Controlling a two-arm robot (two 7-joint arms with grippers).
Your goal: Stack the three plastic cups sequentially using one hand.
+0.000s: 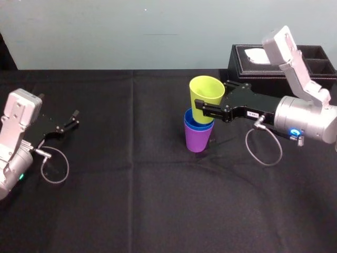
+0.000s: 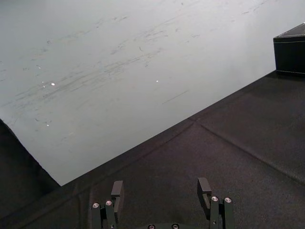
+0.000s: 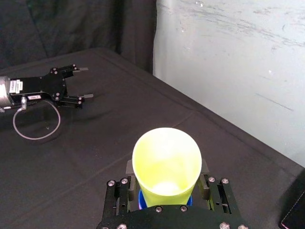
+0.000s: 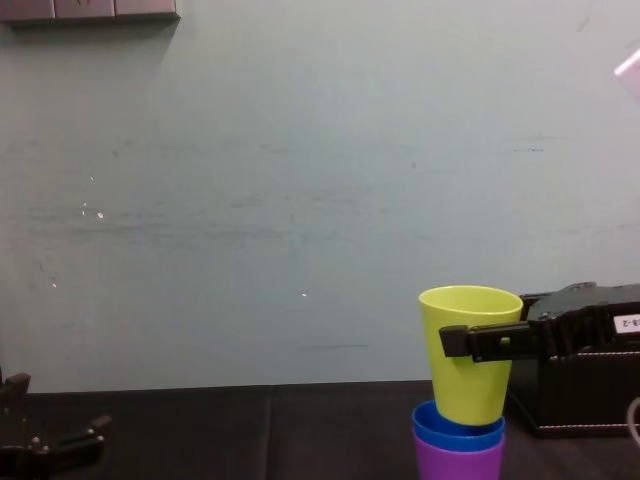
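Gripping yellow-green cup (image 1: pixel 206 97) with right gripper (image 1: pixel 202 112), clenched across the wall just under the rim, one thin finger (image 4: pixel 478 342) lying flat on the near side in chest view. Held roughly upright above the nested pair, base just entering the mouth of blue cup (image 1: pixel 196 125), itself seated in purple cup (image 1: pixel 198 139). Pair standing mid-table on black tablecloth (image 1: pixel 131 190), near black tissue box (image 1: pixel 253 66) and in front of it.

Judged step: seating the third cup, last of the stack.

To do it well:
- Line the cup's axis up with blue cup and lower straight down.
- No sideways push, since that would likely tip the light pair.
- Watch the fingers against the blue rim on the way down.
- Let go only once the base is well down and the wall snug, then back out level, clear of the rims.

Looks: smooth tapered tumblers of like size, plain plastic, probably light and slippery. Yellow-green one empty inside, seen from right wrist view.

Left gripper (image 1: pixel 71 120) parked at the table's left side, fingers spread, holding nothing.
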